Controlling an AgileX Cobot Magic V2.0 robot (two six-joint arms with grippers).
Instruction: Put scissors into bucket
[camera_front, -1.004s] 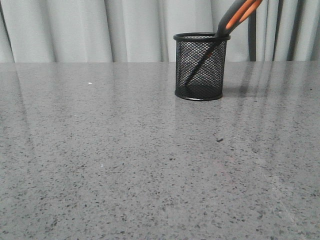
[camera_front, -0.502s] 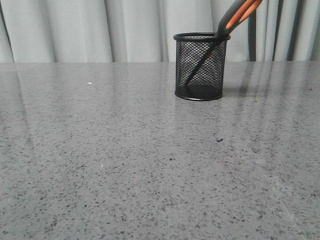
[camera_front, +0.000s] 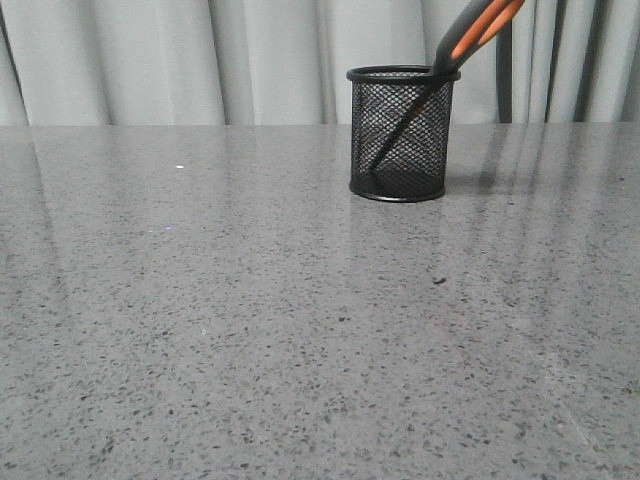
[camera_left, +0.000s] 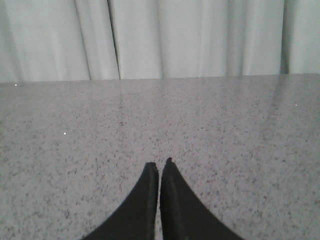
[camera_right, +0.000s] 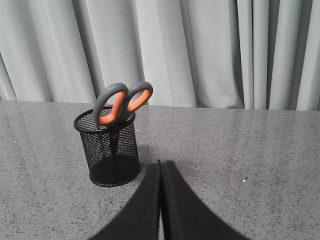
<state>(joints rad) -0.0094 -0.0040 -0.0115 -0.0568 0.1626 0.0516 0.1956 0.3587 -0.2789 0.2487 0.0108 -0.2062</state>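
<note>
The bucket (camera_front: 401, 133), a small black wire-mesh cup, stands upright on the grey speckled table at the back, right of centre. The scissors (camera_front: 478, 30) stand in it blades down, leaning right, with their grey and orange handle loops above the rim. In the right wrist view the bucket (camera_right: 108, 150) and the scissors (camera_right: 120, 102) show just beyond my right gripper (camera_right: 160, 162), which is shut and empty, apart from the cup. My left gripper (camera_left: 160, 163) is shut with nothing in it, over bare table. Neither gripper appears in the front view.
The grey speckled table (camera_front: 250, 330) reaches back to pale pleated curtains (camera_front: 250, 55). A small white speck (camera_front: 179, 166) lies on the table at the back left.
</note>
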